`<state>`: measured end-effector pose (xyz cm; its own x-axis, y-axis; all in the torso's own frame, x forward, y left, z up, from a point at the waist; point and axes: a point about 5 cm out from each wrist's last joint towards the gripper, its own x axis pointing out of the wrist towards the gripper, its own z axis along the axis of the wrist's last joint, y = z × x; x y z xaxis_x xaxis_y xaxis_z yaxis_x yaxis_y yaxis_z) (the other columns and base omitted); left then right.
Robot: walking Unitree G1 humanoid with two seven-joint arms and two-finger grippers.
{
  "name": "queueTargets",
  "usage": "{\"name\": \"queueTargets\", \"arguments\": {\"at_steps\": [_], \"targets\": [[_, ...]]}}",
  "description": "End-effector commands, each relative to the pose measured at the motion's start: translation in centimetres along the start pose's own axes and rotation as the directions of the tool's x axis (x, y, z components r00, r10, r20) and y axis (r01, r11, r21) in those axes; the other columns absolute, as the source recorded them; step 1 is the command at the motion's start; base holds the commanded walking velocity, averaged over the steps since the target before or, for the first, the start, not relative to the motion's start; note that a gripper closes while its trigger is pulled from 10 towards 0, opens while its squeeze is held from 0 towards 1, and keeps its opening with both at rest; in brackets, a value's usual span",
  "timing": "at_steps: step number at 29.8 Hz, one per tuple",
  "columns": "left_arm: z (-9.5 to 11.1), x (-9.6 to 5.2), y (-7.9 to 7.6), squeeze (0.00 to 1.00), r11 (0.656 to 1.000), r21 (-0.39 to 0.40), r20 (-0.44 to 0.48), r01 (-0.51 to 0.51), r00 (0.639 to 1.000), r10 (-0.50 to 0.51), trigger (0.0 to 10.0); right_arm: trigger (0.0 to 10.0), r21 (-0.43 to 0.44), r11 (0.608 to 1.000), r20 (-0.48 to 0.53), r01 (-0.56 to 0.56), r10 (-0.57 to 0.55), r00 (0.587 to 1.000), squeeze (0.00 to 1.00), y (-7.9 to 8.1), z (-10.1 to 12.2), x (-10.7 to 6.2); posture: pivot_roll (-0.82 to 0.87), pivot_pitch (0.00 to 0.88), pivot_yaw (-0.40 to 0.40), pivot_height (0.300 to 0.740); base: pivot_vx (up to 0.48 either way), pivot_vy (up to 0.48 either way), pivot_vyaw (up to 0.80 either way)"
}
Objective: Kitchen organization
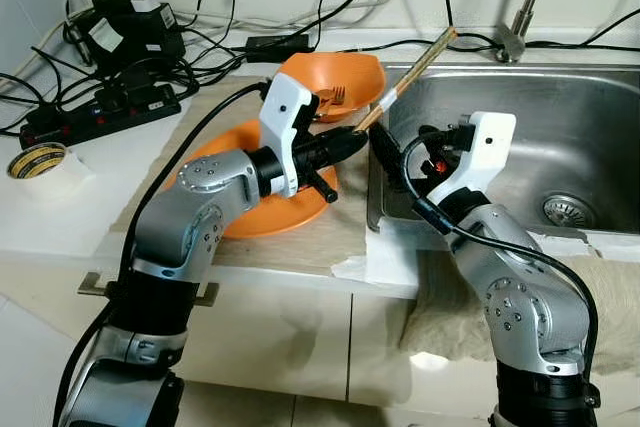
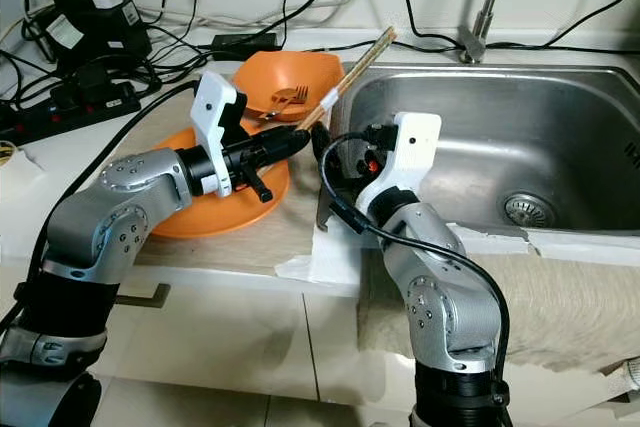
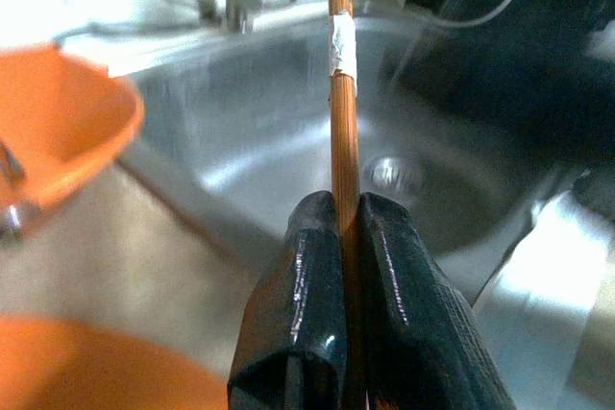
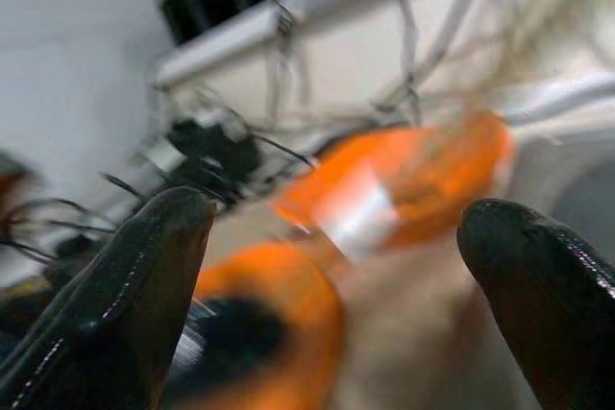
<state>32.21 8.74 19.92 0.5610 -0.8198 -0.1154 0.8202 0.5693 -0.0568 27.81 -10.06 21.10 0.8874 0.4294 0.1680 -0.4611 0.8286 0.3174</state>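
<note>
Chopstick (image 1: pixel 415 69): a long, thin wooden stick with a white tape band partway up, clamped at its lower end between the two fingers of your left claw (image 1: pixel 358 134) and slanting up and away from it over the near corner of the sink (image 1: pixel 560 137). Expect it to be light and stiff, but smooth and narrow, so it may pivot or slide in a pinch taken this close to one end. A hold nearer the middle, just past the tape, would likely steady it. Your right claw (image 4: pixel 332 266) stands with its fingers wide apart, just beside the left claw at the sink's edge, facing back toward the dishes. Behind the left claw sits an orange bowl (image 1: pixel 345 75) holding a fork (image 1: pixel 334 97); beneath the left forearm lies an orange plate (image 1: pixel 262 212) on the desk (image 1: pixel 90 207). Farther out from the left arm are a power strip (image 1: pixel 95 117) with tangled cables, and a roll of tape (image 1: pixel 38 160).
</note>
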Motion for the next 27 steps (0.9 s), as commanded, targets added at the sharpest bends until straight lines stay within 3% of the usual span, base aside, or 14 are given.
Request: {"name": "queueTargets", "arguments": {"at_steps": [1,8,16,23,27], "targets": [[-0.4,-0.4,0.6,0.0,0.999,0.028,-0.019,-0.023,1.0,0.023,0.0,10.0,-0.002,0.999,0.021,-0.042,0.042,0.999,0.0,0.7,0.8,0.1,-0.02,0.0,0.072,0.736,0.0,0.0,0.0],[-0.6,-0.5,0.6,0.0,0.999,0.031,-0.022,-0.024,0.999,0.025,0.0,10.0,-0.015,0.999,0.044,-0.043,0.044,0.998,0.0,0.6,1.5,-0.1,-0.02,0.0,0.071,0.736,0.0,0.0,0.0],[0.5,-0.4,-0.8,0.0,0.997,0.018,0.044,0.071,0.996,-0.072,0.0,10.0,-0.076,0.996,0.057,0.039,-0.035,0.998,0.0,-0.7,1.6,0.1,-0.02,0.0,0.073,0.736,0.0,0.0,0.0],[1.4,-0.5,-0.2,0.0,0.999,0.021,0.079,0.028,0.996,-0.03,0.0,10.0,-0.07,0.996,0.049,0.053,-0.05,0.998,0.0,-1.0,1.4,0.3,-0.01,0.0,0.073,0.736,0.0,0.0,0.0],[1.9,-0.7,-0.8,0.0,0.998,0.027,0.104,0.063,0.992,-0.065,0.0,10.0,-0.059,0.996,0.046,0.067,-0.064,0.997,0.0,-1.2,1.1,0.4,-0.01,0.0,0.076,0.736,0.0,0.0,0.0]]}}
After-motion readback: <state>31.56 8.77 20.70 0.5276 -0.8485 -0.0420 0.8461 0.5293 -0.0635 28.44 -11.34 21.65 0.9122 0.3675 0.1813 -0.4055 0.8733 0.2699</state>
